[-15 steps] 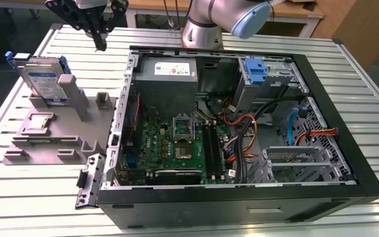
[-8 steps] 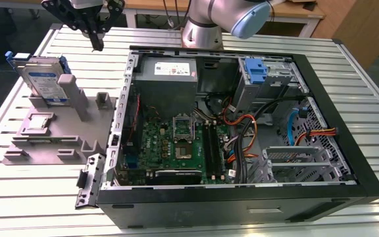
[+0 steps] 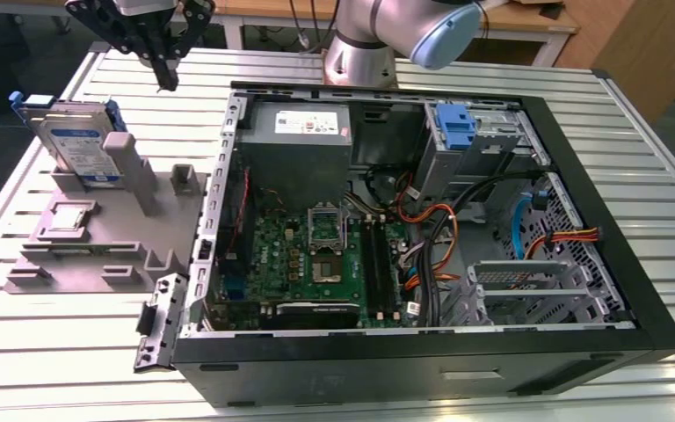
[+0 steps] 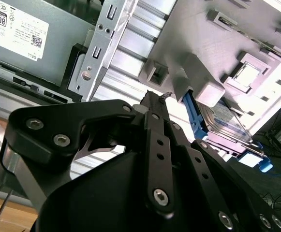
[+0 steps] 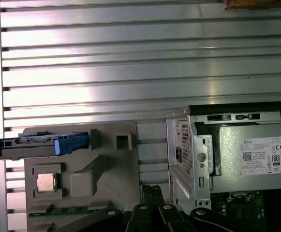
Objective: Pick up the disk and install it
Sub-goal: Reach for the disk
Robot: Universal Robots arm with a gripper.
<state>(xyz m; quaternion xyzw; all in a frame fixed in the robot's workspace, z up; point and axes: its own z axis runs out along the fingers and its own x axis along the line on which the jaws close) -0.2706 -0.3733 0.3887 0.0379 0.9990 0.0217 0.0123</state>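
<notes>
The gripper [image 3: 168, 81] hangs above the slatted metal table [image 3: 68, 360], its dark fingers drawn together to a narrow point with nothing between them; both wrist views show the same closed tips [image 4: 155, 95] [image 5: 152, 189].

In the exterior view, the disk [image 3: 80, 141] is at about seven o'clock from those tips, apart from them. It stands upright on its edge in a slot of a grey plastic holder [image 3: 91, 251], its blue frame showing along the edge. The first wrist view shows the disk edge-on [image 5: 38, 145], and the second shows its labelled face [image 4: 229, 121] behind a grey post. A small square chip [image 3: 66, 217] lies in the holder at six o'clock from the disk.

At four o'clock from the gripper is an open black computer case [image 3: 431, 360] lying on its side on the table. It holds a grey power supply [image 3: 302, 132], a green circuit board [image 3: 302, 255] and a blue bracket [image 3: 457, 127].

The silver arm [image 3: 361, 53] rises from the table at twelve o'clock of the case and reaches across toward the exterior view's left. Wooden furniture [image 3: 636, 53] stands beyond the table at two o'clock.
</notes>
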